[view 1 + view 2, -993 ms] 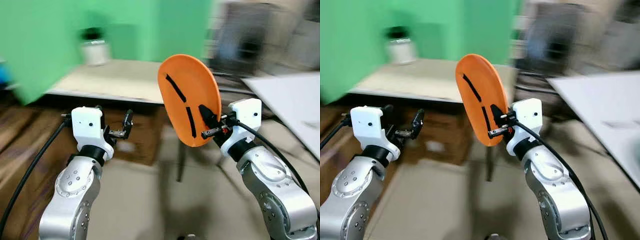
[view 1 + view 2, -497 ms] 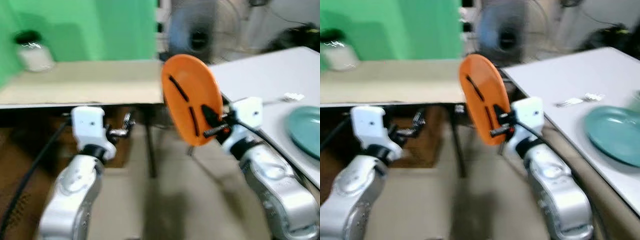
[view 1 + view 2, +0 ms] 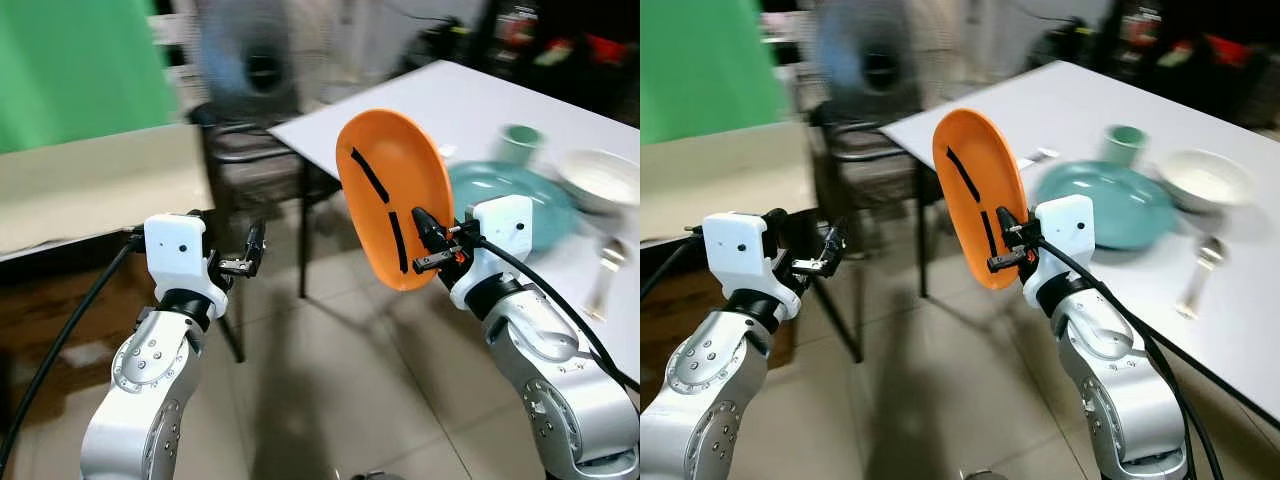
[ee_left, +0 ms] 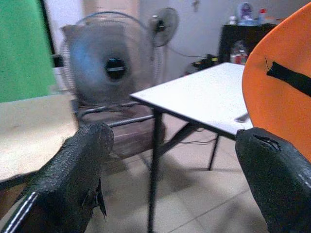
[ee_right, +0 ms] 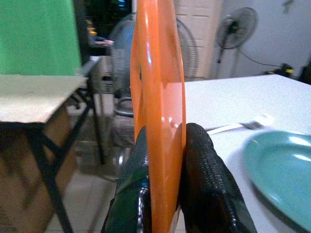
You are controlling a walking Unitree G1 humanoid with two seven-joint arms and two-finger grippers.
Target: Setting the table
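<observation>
Eye views show the right gripper (image 3: 428, 243) pinching the orange plate (image 3: 394, 210) on edge, near the white table (image 3: 1080, 95). Left gripper (image 4: 170, 184) is wide open, holding nothing. Right wrist view shows the fingers (image 5: 206, 182) squeezing the rim; lay it flat beside the teal plate (image 5: 284, 170).

Text check | I can read no lettering, labels, brands, numbers or signs anywhere | far shelf items too blurred

Upper right of the frame: table (image 3: 470, 95) bearing plate (image 3: 505, 195), cup (image 3: 519, 143) behind it, bowl (image 3: 603, 181) to its right, spoon (image 3: 603, 272) nearer. Centre: upright dish (image 3: 393, 205), pinched in right gripper (image 3: 424, 245). Left gripper (image 3: 250, 255) lower left, chair (image 3: 245, 160) behind.
</observation>
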